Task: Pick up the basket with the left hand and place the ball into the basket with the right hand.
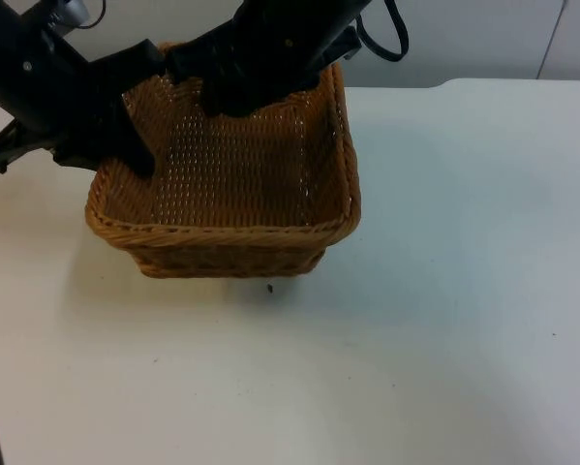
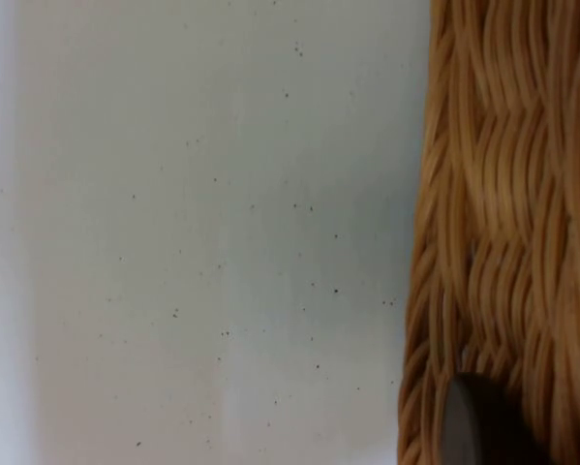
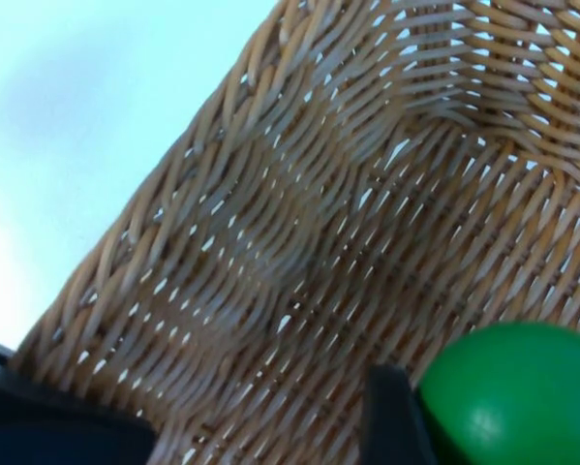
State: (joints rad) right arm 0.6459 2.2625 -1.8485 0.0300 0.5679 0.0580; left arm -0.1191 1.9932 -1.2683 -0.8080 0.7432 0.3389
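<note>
Wicker basket (image 1: 231, 184) sits on the table (image 1: 444, 320) near its far left corner, left gripper (image 1: 135, 145) with jaws clamped on the left rim to steady it as a target. Right gripper (image 1: 222, 92) reaches down inside from the far side, jaws clenched on the green ball (image 3: 517, 392), which hangs close above the woven floor so it drops short and won't bounce out.

woven wicker basket (image 1: 233, 225); glossy ball (image 3: 517, 397)
</note>
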